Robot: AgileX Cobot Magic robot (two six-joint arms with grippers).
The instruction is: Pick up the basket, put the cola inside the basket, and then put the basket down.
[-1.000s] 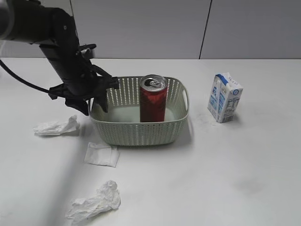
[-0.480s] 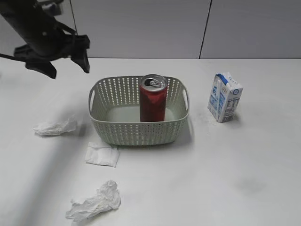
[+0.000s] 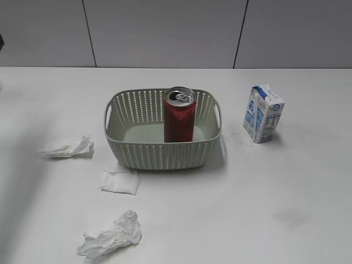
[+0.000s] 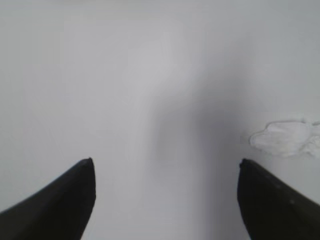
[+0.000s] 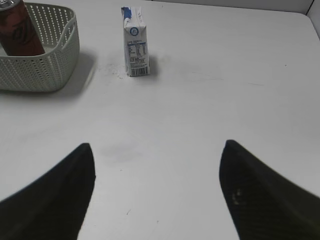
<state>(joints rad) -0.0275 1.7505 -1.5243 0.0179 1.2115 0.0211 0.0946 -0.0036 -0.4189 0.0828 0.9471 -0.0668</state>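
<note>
Basket (image 3: 163, 144) down on table (image 3: 275, 192), cola (image 3: 179, 115) upright inside, against its near wall.

Carton (image 3: 263, 114) stands well right of basket; three tissues lie left and in front of it. Left gripper (image 4: 165, 172) spread wide over bare table, holding nothing. Right gripper (image 5: 157, 155) likewise released, basket well off from it.

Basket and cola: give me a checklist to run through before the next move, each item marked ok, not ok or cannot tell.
1. cola upright inside the basket: ok.
2. Basket resting on the table: ok.
3. left hand open, holding nothing: ok.
4. right hand open, holding nothing: ok.
5. milk carton standing apart from the basket: ok.
6. Both arms out of the exterior view, away from the basket: ok.
</note>
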